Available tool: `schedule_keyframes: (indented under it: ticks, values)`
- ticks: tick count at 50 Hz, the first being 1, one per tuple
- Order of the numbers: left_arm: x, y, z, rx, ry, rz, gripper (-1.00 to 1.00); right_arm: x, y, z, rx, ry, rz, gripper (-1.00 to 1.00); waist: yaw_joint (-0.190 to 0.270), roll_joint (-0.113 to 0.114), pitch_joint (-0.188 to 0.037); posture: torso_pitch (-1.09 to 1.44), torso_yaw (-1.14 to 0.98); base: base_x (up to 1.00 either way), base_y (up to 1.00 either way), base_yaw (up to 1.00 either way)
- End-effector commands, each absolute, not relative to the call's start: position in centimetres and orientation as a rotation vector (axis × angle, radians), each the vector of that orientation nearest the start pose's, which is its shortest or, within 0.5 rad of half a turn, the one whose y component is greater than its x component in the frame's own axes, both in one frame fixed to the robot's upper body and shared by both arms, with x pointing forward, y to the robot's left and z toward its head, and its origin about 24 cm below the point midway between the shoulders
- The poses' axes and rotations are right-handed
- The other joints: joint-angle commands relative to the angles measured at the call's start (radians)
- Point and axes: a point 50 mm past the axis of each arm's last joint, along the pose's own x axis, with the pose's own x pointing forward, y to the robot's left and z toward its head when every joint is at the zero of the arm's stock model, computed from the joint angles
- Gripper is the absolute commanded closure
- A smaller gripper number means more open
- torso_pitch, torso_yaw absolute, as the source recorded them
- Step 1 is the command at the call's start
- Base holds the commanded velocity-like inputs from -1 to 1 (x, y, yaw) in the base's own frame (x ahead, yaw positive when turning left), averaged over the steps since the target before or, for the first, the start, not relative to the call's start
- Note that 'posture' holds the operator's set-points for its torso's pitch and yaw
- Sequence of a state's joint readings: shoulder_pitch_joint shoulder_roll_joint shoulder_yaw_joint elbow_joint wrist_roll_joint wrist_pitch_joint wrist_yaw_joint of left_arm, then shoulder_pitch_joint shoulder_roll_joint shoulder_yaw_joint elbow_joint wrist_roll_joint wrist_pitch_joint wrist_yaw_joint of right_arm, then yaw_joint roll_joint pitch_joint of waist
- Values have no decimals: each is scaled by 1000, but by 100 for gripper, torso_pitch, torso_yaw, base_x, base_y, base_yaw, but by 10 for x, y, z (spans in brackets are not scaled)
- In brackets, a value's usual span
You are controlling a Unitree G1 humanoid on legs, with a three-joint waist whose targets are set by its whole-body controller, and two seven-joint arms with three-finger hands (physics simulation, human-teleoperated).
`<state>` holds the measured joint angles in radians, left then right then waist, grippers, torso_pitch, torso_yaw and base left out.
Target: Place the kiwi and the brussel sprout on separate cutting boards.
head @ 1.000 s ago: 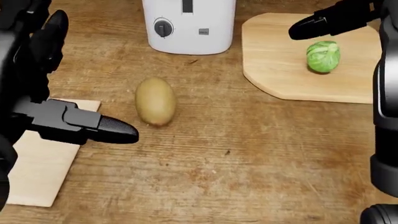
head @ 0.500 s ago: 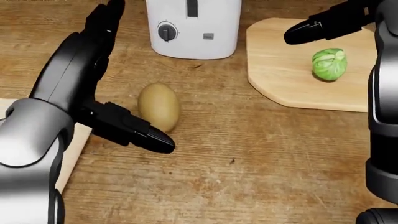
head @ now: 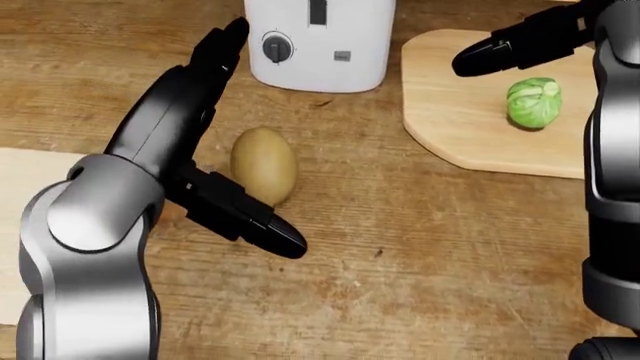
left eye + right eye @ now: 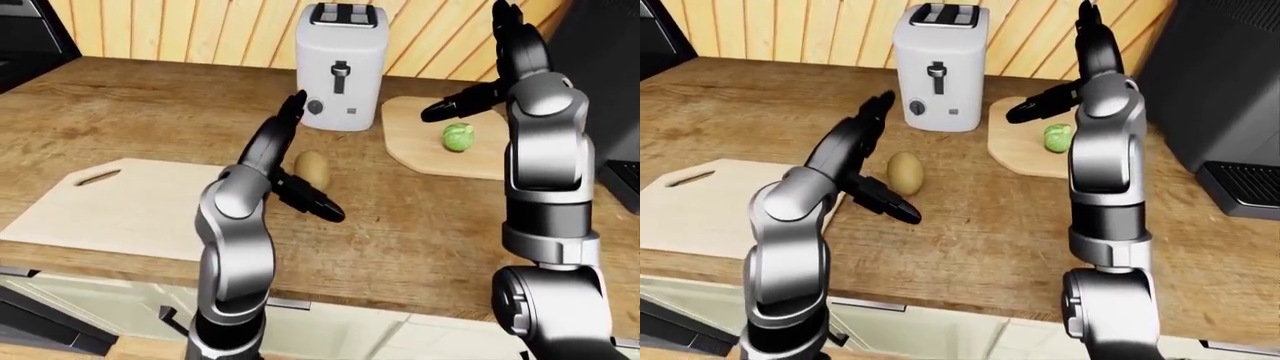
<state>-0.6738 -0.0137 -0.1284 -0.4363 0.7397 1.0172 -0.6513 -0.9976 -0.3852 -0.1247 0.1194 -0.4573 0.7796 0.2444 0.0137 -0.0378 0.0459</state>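
**A:** Kiwi [image 3: 264, 165] first: where is it lying now?

**B:** It is lying bare on the wooden counter [image 3: 420, 247], near the middle of the head view, with the white toaster [image 3: 320, 41] at its twelve o'clock. My left hand [image 3: 205, 142] is arriving beside it at nine o'clock, fingers spread wide, one dark finger reaching past the fruit toward six o'clock. A second ago that hand was already sitting near the kiwi, at its left; now it is cupping close, though I cannot tell whether it is touching.

**A:** And the brussel sprout [image 3: 533, 102]?

**B:** It is already resting on the rounded cutting board [image 3: 450, 127] at two o'clock. My right hand [image 4: 495, 71] is hovering open above it, holding nothing.

**A:** So what is remaining?

**B:** I am judging that the sprout's half is done. The kiwi is still needing a grasp and a carry to the pale cutting board [image 4: 130, 206] at its eight o'clock.
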Motion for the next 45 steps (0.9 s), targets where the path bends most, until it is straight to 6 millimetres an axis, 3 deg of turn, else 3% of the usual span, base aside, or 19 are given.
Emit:
schedule_keyframes:
  ticks: [1,3,4,7,18,27,34,40,45]
  values:
    - [292,95,237,507,-78,-260,-100,352,-210,309,-560,-166,-273,-100,1,-4,-28,0,0,0,0,0]
    - [295,96,235,508,-71,-261,-100,353,-210,308,-559,-166,-272,-100,1,-4,-28,0,0,0,0,0]
    - [296,96,234,512,-67,-261,-85,353,-209,308,-559,-166,-271,-100,0,-3,-29,0,0,0,0,0]
    - [300,96,231,513,-57,-264,-65,354,-208,307,-557,-167,-267,-100,0,-3,-30,0,0,0,0,0]
    - [318,99,218,503,-39,-267,-46,355,-207,306,-559,-165,-265,-100,0,0,-35,0,0,0,0,0]
    - [320,98,211,533,-35,-266,-36,356,-206,303,-559,-163,-262,-100,-1,3,-38,0,0,0,0,0]
    - [319,98,215,549,-46,-258,4,355,-206,304,-560,-163,-262,-100,-2,4,-38,0,0,0,0,0]
    - [314,101,221,561,-58,-251,9,354,-208,304,-560,-162,-264,-100,-2,4,-38,0,0,0,0,0]
    - [310,102,221,569,-64,-244,28,350,-210,306,-556,-168,-269,-100,-2,4,-36,0,0,0,0,0]
